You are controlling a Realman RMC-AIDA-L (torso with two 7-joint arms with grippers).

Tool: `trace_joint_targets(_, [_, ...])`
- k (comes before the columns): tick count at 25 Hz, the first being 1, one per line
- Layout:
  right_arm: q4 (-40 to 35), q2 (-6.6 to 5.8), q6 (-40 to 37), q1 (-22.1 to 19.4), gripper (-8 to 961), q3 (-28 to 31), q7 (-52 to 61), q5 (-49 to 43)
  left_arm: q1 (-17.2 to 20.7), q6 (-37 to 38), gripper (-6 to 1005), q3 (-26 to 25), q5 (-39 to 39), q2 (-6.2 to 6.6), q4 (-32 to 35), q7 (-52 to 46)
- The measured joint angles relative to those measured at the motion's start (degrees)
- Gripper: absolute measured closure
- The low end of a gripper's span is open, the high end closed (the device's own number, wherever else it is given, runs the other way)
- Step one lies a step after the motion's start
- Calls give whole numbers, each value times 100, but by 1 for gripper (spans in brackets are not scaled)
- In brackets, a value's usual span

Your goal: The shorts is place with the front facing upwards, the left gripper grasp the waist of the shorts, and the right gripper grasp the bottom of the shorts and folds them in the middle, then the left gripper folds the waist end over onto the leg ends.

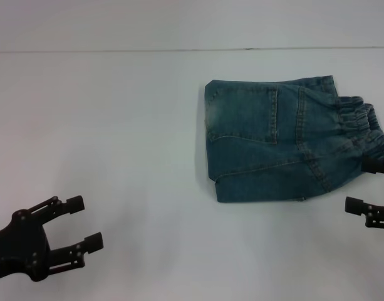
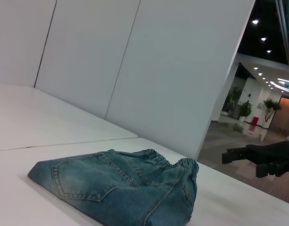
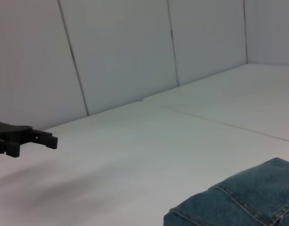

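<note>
In the head view, I am seeing the shorts (image 1: 276, 141) lying folded into a compact bundle at right of centre on the white worktop (image 1: 116, 138), the waist of the shorts (image 1: 361, 122) bunched at the right edge. My left pincer (image 1: 79, 235) is hanging at lower left, spread wide and holding nothing, well apart from the cloth. The right pincer (image 1: 367, 187) is sitting at the right edge just beside the waist, apparently parted and empty; I judge both are standing clear because the folding looks finished.

In the left wrist view, the bundle is lying low in the frame, with the right pincer at far right.

In the right wrist view, denim is filling the lower right corner and the left pincer is showing at the left edge.
</note>
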Motion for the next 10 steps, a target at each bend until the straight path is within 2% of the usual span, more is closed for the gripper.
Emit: trace_joint_targets(10, [-11, -2, -89, -9, 2, 55, -98, -32, -51, 122, 110, -155, 166, 72, -1, -71])
